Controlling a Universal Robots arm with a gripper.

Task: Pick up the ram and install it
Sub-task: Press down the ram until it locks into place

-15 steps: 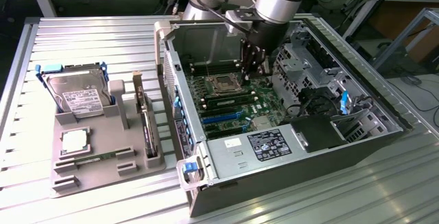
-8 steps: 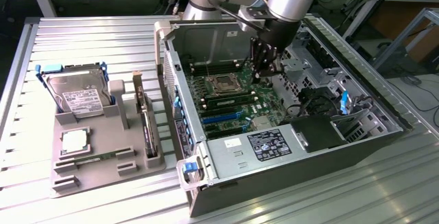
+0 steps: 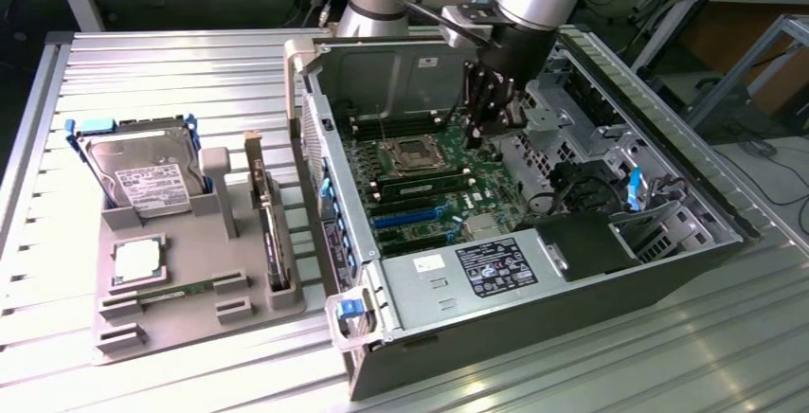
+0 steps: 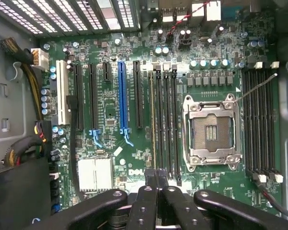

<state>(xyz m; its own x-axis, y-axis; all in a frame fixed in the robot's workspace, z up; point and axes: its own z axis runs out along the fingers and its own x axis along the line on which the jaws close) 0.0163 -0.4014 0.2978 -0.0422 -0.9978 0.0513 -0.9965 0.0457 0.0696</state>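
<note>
Straight under the tool [image 4: 157, 175], inside the open computer case [image 3: 418, 58], the ram stick [image 4: 152, 124] stands edge-up in a slot on the circuit board [image 4: 105, 143]. It sits in the slot of its bank that lies farthest from the processor socket [image 4: 212, 132], and its near end comes just up to the tool's tips. The fingers [image 4: 146, 194] are drawn narrow, almost together, and nothing shows between them. The tool hangs a little above the board rather than resting on the stick. By my reading the pick-up and carry are done and the stick is in its slot. Whether it is pressed fully home with its end clips locked I cannot tell, and that would be all that remains. Counting near the tool: one stick in the board, four long memory slots on its side of the socket and four more on the far side, seven of them empty, and one socket, open and empty. Well away from the tool, on the tabletop [image 3: 165, 72], one grey tray [image 3: 189, 242] holds one hard drive [image 3: 146, 171], one square processor chip [image 3: 136, 260] and one expansion card [image 3: 272, 233] standing on edge. It also holds what looks like one spare stick [image 3: 167, 291] standing on its long edge.
</note>
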